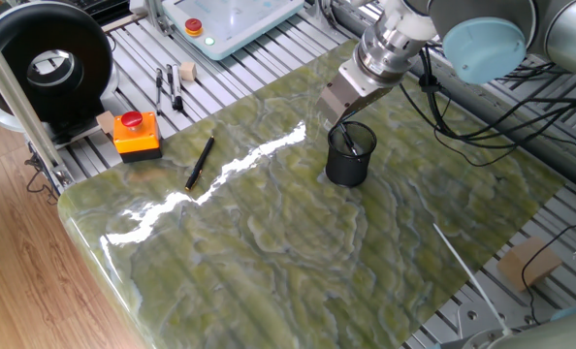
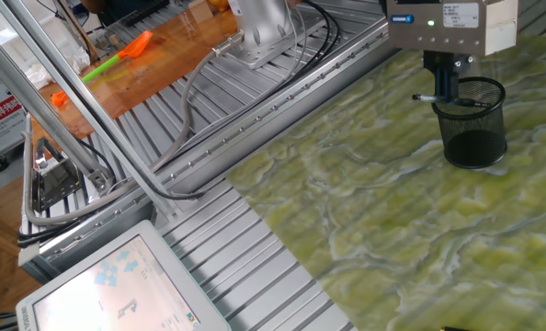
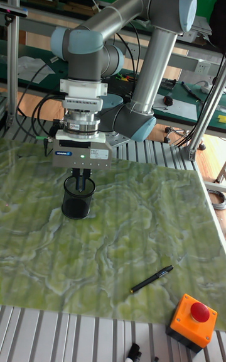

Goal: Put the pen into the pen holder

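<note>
The black wire-mesh pen holder (image 1: pixel 350 161) (image 2: pixel 474 129) (image 3: pixel 78 202) stands upright on the green marble table. My gripper (image 1: pixel 339 129) (image 2: pixel 446 95) (image 3: pixel 79 181) hangs right over its mouth, pointing down, with the fingertips at rim height. The slim silver-grey pen (image 2: pixel 427 97) lies nearly level between the fingers. Its one end sticks out left of the holder and the other reaches over the rim. The gripper is shut on it. In the tall fixed view the pen is hidden behind the fingers and mesh.
A black pen (image 1: pixel 200 161) (image 3: pixel 152 279) lies loose on the marble. An orange box with a red button (image 1: pixel 137 134) (image 3: pixel 193 317) sits near the table edge. Small tools (image 1: pixel 169 85) lie on the slatted rail, and arm cables (image 1: pixel 463 116) hang behind the holder.
</note>
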`<state>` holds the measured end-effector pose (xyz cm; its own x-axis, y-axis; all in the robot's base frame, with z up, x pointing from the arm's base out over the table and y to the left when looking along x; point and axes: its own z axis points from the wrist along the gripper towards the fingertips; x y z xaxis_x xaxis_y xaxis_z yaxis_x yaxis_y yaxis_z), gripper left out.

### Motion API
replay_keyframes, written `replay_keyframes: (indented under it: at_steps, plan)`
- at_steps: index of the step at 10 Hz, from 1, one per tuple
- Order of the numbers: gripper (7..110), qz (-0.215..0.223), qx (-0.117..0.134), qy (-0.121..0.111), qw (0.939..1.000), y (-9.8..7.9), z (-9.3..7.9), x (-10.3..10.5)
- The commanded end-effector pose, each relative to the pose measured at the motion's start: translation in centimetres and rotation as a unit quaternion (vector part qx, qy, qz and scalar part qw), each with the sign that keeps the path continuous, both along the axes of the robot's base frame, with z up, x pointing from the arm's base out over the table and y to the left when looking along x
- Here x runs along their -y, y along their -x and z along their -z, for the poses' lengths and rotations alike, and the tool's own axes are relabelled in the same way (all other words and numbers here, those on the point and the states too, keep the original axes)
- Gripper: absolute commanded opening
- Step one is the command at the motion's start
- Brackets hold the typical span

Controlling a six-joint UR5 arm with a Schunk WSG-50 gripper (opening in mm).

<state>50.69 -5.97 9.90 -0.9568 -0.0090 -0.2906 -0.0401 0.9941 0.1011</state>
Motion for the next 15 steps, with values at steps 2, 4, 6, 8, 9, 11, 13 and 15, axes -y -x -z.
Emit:
replay_keyframes:
  at_steps: [2,4,6,8,9,11,13,15]
  plan:
    - [7,-0.004,-0.007,-0.002,1.0000,0.3,-0.1,0.1]
    - [7,-0.017,-0.008,-0.008,0.9998,0.4,-0.1,-0.3]
    - [7,-0.030,0.004,-0.008,0.9995,-0.2,-0.3,-0.4]
    - [7,-0.027,0.006,-0.004,0.9996,-0.3,-0.3,-0.1]
    - [22,-0.026,0.006,-0.003,0.9996,-0.3,-0.3,-0.1]
    - [22,-0.024,0.009,-0.001,0.9997,-0.5,-0.4,0.1]
    - [22,-0.032,0.012,-0.010,0.9994,-0.5,-0.6,-0.4]
    - [44,-0.046,0.000,-0.022,0.9987,-0.1,-1.2,-1.3]
